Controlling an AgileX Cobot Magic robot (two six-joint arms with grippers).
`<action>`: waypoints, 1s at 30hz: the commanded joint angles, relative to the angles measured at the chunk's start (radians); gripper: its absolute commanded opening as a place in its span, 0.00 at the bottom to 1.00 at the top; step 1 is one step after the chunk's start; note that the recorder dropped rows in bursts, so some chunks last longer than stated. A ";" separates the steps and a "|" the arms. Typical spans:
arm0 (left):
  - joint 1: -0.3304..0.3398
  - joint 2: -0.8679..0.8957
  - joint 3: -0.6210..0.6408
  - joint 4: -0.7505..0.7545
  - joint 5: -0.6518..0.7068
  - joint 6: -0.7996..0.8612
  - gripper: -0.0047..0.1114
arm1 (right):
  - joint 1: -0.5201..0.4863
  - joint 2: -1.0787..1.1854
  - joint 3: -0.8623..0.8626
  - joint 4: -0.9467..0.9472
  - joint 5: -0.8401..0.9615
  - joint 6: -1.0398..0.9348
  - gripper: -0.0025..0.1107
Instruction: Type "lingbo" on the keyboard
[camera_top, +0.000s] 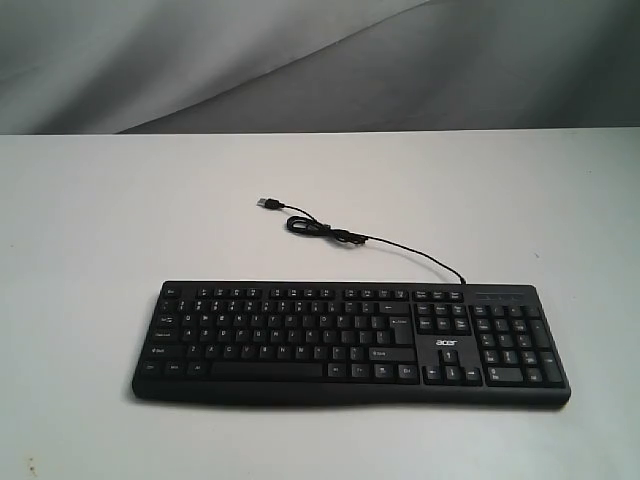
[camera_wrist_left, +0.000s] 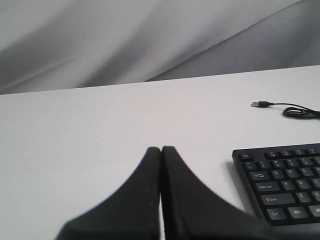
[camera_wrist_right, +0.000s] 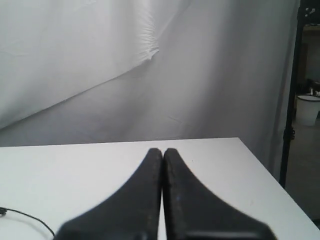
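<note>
Keyboard flat on table, cable trailing behind.

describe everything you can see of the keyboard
The keyboard is a wide, black, full-size board, plastic by its look, with white key legends, a number pad at one end and a white acer logo above the arrow keys. It lies flat on the white table, long side toward the exterior camera. A thin black cable leaves its back edge, passes through a small coil and ends in an unplugged USB plug. Nothing else touches it.
</note>
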 joint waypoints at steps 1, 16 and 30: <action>0.002 -0.003 0.004 -0.008 -0.005 -0.004 0.04 | -0.007 -0.006 0.004 0.049 -0.123 0.010 0.02; 0.002 -0.003 0.004 -0.008 -0.005 -0.004 0.04 | 0.040 0.308 -0.568 0.161 0.464 -0.171 0.02; 0.002 -0.003 0.004 -0.008 -0.005 -0.004 0.04 | 0.284 0.781 -0.607 0.490 0.800 -0.311 0.02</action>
